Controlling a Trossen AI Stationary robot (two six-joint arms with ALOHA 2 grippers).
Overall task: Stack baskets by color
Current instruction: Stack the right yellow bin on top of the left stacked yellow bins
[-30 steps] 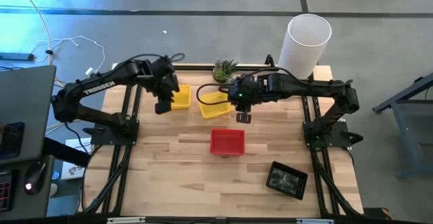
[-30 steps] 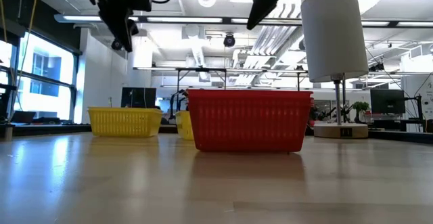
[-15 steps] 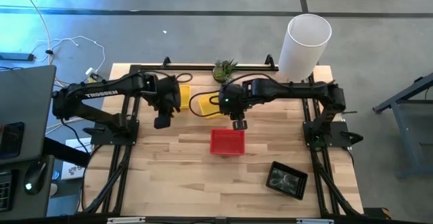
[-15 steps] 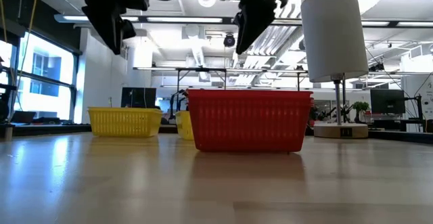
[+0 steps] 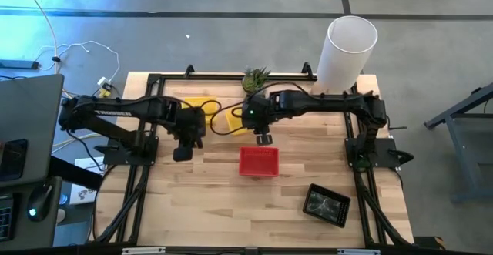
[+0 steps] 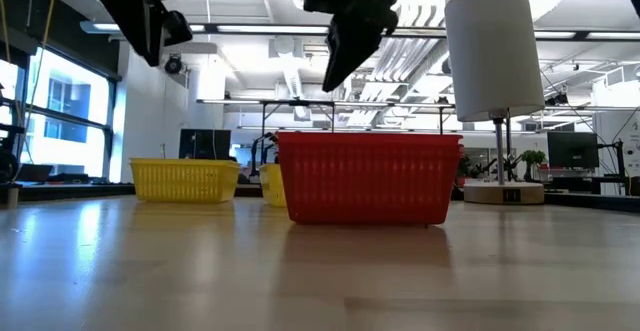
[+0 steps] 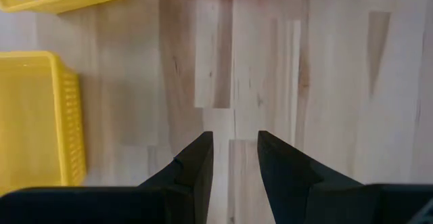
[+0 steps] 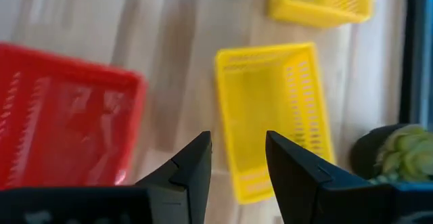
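A red basket (image 5: 258, 162) (image 6: 367, 176) stands on its base at the table's middle. Two yellow baskets rest at the far side, one (image 5: 202, 102) (image 7: 40, 116) partly under my left arm and one (image 5: 236, 121) (image 8: 274, 109) partly under my right arm. A black basket (image 5: 326, 204) sits at the near right. My left gripper (image 5: 183, 153) (image 7: 232, 149) hangs open over bare wood, left of the red basket. My right gripper (image 5: 263, 139) (image 8: 237, 149) hangs open, high above the gap between the red basket and the nearer yellow one.
A tall white cylinder (image 5: 350, 51) stands at the far right corner, and a small green plant (image 5: 256, 78) at the far edge's middle. Bare wood lies along the near left. A laptop (image 5: 27, 124) sits off the table's left side.
My left gripper has swung from above the far-left yellow basket toward the near edge, over bare wood, rolling a little. My right gripper has sunk and gone slightly toward the left edge, rolling too. Both stay open. No basket has moved.
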